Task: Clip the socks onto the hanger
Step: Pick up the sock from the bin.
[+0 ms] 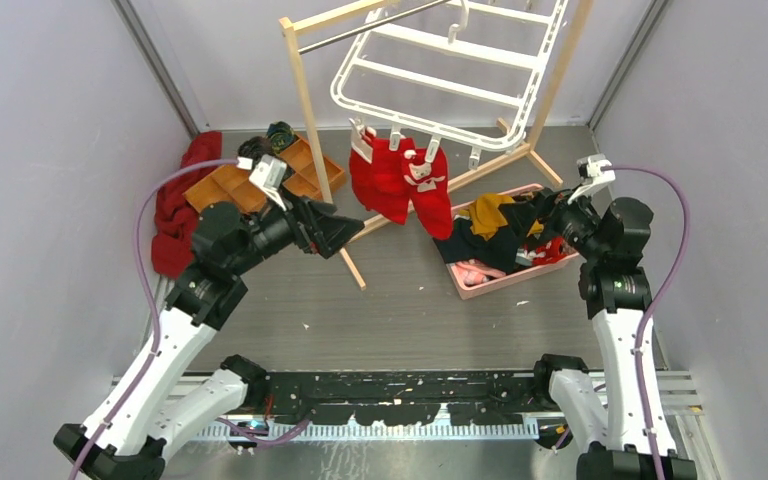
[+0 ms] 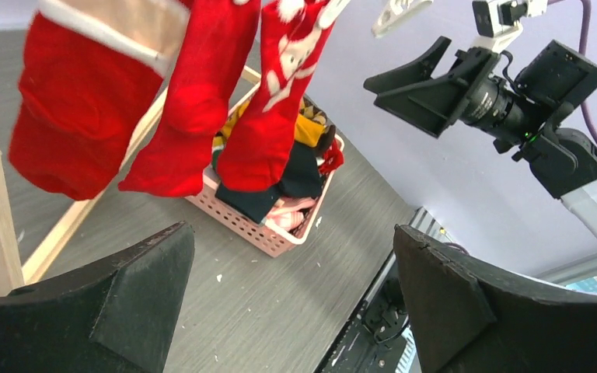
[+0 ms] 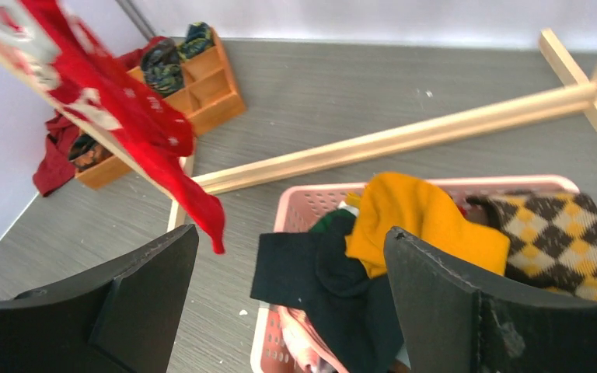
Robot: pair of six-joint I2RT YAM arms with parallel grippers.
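From above, socks (image 1: 400, 185) hang clipped to the hanger (image 1: 450, 70). Our left claw (image 1: 338, 232) gapes empty beside them, and our right claw (image 1: 552, 215) gapes over the basket (image 1: 500, 284). The left wrist shows three hanging. The right wrist shows mustard cloth (image 3: 412, 214) uppermost, and we might grab that instead.

A pink basket (image 3: 303, 194) sits below and just ahead of the right jaws. It is heaped with a mustard garment (image 3: 412, 214), a brown-and-yellow checkered garment (image 3: 560, 233) and a black cloth (image 3: 311, 272) that spills over its rim. Beyond the basket lies the base bar of the wooden rack (image 3: 404, 140). Farther ahead and to the left of those jaws stands a wooden tray (image 3: 202, 85), with a dark red cloth (image 3: 50, 155) beside it. The left jaws face the basket from well apart.
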